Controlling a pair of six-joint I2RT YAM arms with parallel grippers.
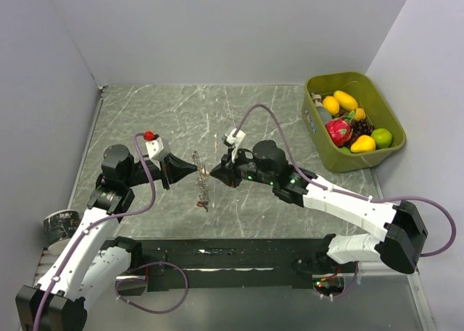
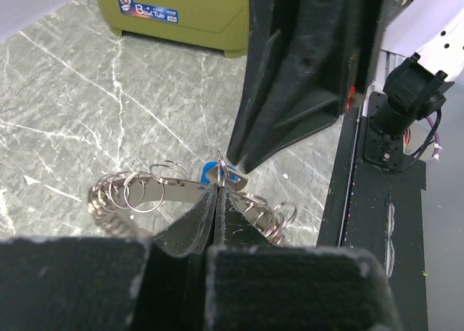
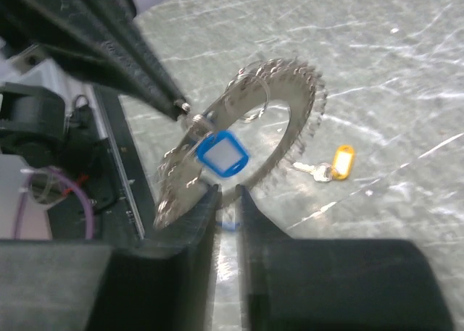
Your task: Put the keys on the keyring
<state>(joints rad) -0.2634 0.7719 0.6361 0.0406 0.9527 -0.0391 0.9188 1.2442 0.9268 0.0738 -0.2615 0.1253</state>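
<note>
The keyring point(image 1: 204, 183), a wide flat metal ring edged with small split rings, hangs upright in the air between both arms. My left gripper point(image 2: 217, 189) is shut on its band point(image 2: 156, 191). A key's blue tag point(image 3: 222, 153) dangles from the keyring point(image 3: 293, 117) just beyond my right gripper point(image 3: 226, 193), whose jaws stand slightly apart with nothing between them. The same blue tag point(image 2: 209, 173) shows behind the left fingertips, with the right gripper's fingers point(image 2: 290, 85) pointing down at it. Another key with a yellow tag point(image 3: 332, 167) lies on the table behind the ring.
A green tub point(image 1: 316, 132) of toy fruit stands at the back right, also seen as the green tub point(image 2: 181, 16). A small red object point(image 1: 148, 135) sits by the left wrist. Grey walls close the table on three sides; a black strip point(image 1: 217, 255) runs along the near edge.
</note>
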